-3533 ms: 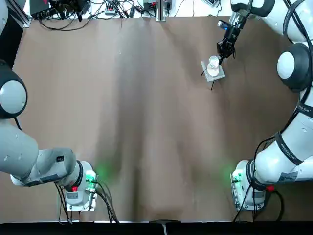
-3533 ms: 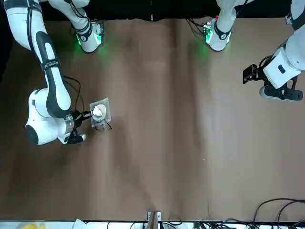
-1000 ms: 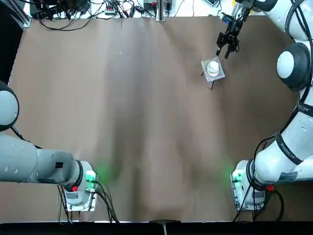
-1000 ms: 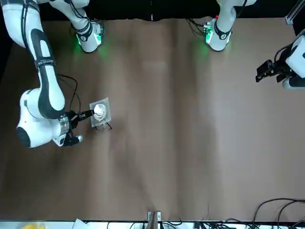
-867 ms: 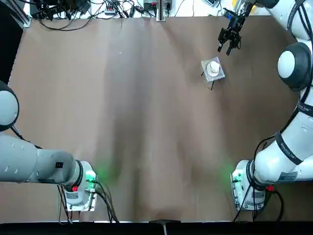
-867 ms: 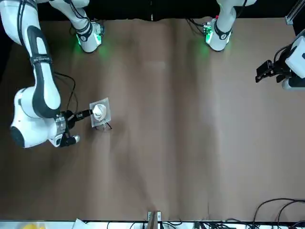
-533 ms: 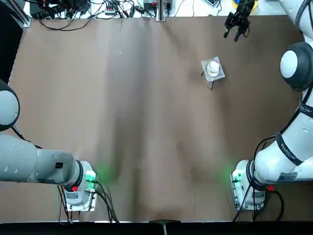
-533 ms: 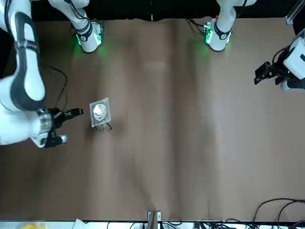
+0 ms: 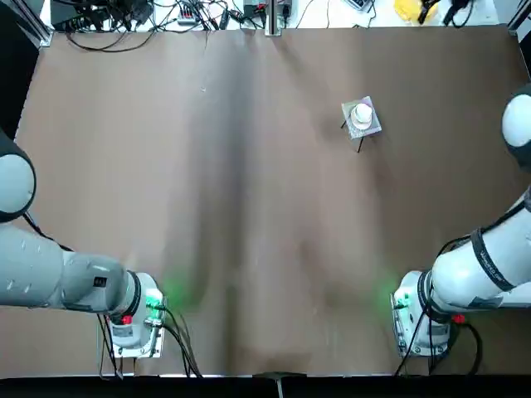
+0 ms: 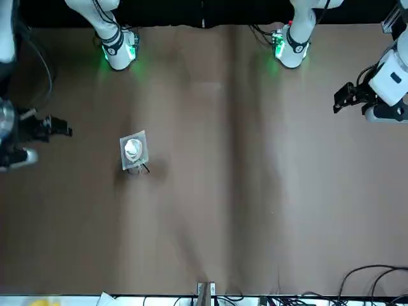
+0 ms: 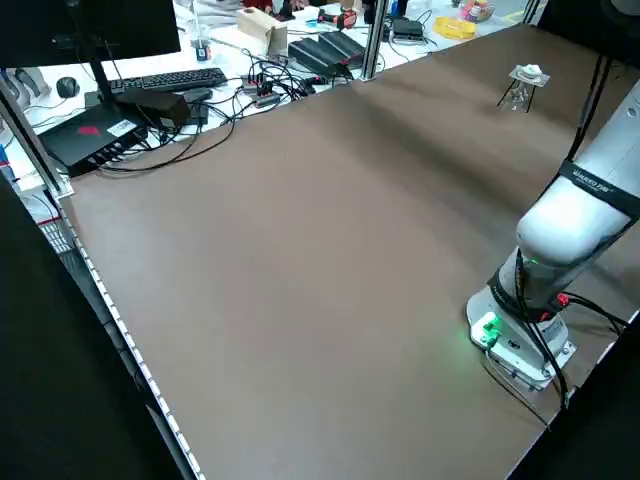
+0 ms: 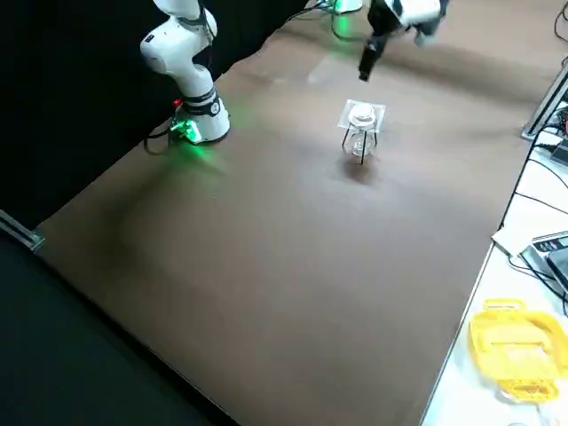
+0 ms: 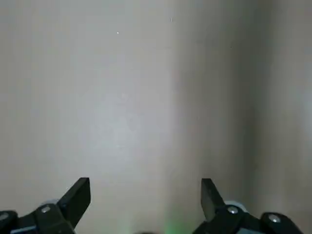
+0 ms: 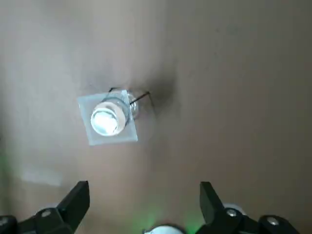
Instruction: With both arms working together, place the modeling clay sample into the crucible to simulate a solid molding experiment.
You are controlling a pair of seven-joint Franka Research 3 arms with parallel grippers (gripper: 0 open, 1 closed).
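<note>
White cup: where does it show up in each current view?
Top: right of centre, upper part, on the mesh stand.
Front: left of centre, mid-height.
Left side: top right.
Right side: upper middle.
Left wrist: not in it.
Right wrist: left of centre.
Shared landmark, except left wrist: that square stand.

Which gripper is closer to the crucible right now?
Right. The right gripper is off to the robot's right of the crucible, not touching it; the left gripper is much farther away, to its left.
</note>
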